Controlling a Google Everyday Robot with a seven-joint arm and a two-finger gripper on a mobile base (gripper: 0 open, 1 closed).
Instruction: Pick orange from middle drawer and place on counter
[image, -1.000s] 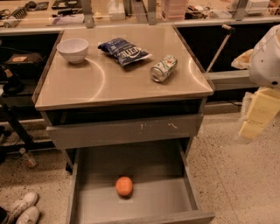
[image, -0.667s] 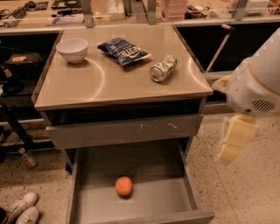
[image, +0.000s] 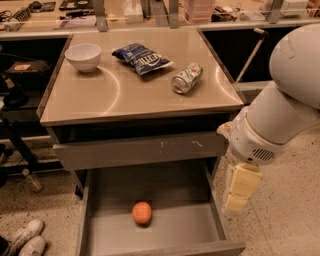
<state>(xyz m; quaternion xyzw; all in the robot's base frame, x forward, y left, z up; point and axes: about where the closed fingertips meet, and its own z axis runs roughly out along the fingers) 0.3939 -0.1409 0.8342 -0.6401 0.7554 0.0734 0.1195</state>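
The orange (image: 142, 212) lies on the flat floor of the open middle drawer (image: 175, 225), left of centre. The counter (image: 125, 97) tops the grey cabinet above it. My gripper (image: 239, 192) hangs pale yellow from the big white arm (image: 280, 120) at the right. It points down just outside the drawer's right wall, to the right of the orange and above it. It holds nothing that I can see.
On the counter stand a white bowl (image: 83, 56), a blue chip bag (image: 142, 58) and a can (image: 187, 78). A shut drawer front with scratch marks (image: 145, 150) sits above the open drawer. White shoes (image: 25, 239) lie on the floor at left. A cluttered bench (image: 150, 15) runs behind.
My arm has swung in from the right edge toward the cabinet, and the gripper has come left and down beside the drawer. The orange has not moved.
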